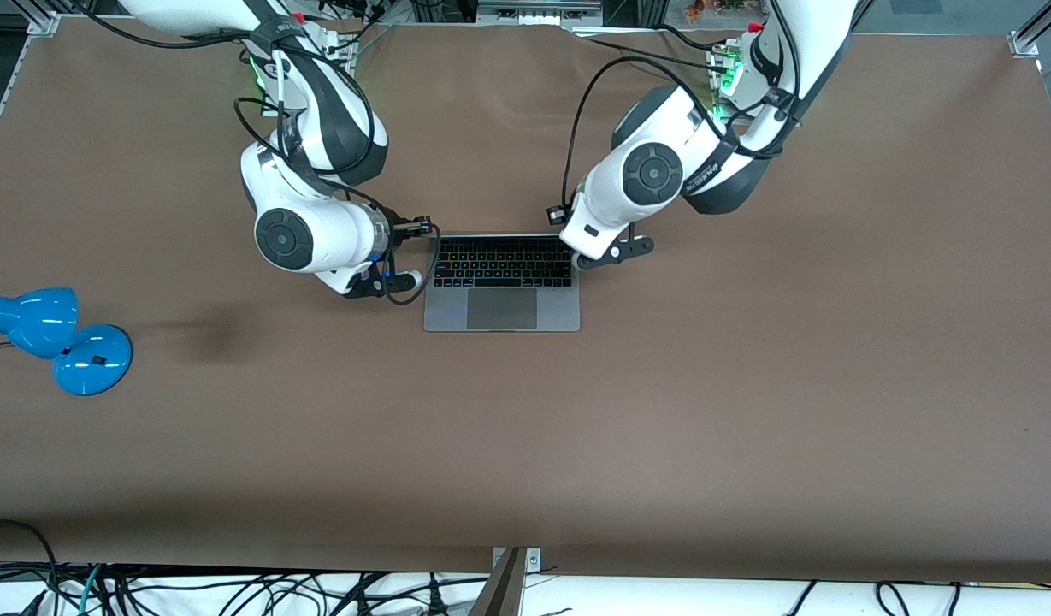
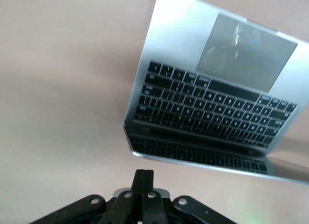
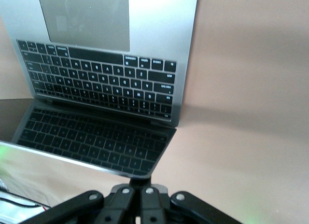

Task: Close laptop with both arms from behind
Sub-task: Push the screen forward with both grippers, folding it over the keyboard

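Note:
The grey laptop (image 1: pixel 501 318) lies open in the middle of the table, black keys and trackpad facing up, its screen standing at the edge nearest the arms' bases. My right gripper (image 1: pixel 426 226) is shut at the screen's corner toward the right arm's end. In the right wrist view its closed tips (image 3: pixel 144 179) sit right against the top corner of the lid of the laptop (image 3: pixel 159 21). My left gripper (image 2: pixel 145 178) is shut and empty, a short gap from the lid's top edge near the other corner of the laptop (image 2: pixel 169 40). In the front view the left wrist hides it.
A blue desk lamp (image 1: pixel 59 338) lies on the brown table (image 1: pixel 747 411) toward the right arm's end, well away from the laptop. Black cables trail from both arms near the laptop's corners.

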You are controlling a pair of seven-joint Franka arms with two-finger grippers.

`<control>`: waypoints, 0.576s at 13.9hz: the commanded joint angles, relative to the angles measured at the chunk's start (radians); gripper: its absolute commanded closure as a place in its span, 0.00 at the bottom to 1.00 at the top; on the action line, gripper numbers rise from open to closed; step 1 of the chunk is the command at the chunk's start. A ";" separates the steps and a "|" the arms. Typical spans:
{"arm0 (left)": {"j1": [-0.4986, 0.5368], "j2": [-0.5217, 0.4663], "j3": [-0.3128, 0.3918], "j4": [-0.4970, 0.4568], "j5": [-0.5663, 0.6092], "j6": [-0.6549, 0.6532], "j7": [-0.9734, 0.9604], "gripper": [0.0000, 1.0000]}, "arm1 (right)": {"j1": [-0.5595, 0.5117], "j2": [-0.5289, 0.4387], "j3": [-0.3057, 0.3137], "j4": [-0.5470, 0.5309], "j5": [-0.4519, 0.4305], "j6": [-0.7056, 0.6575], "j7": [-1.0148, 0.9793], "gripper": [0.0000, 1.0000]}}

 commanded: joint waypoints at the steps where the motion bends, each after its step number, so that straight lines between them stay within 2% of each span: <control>1: -0.002 0.071 0.003 0.088 0.058 -0.016 -0.018 1.00 | 0.002 0.013 0.001 -0.004 -0.011 0.067 -0.014 1.00; 6: -0.003 0.120 0.012 0.137 0.106 -0.016 -0.017 1.00 | 0.007 0.041 0.001 -0.001 -0.014 0.138 -0.017 1.00; 8: -0.005 0.140 0.021 0.152 0.107 -0.016 -0.017 1.00 | 0.007 0.065 0.001 0.008 -0.071 0.181 -0.028 1.00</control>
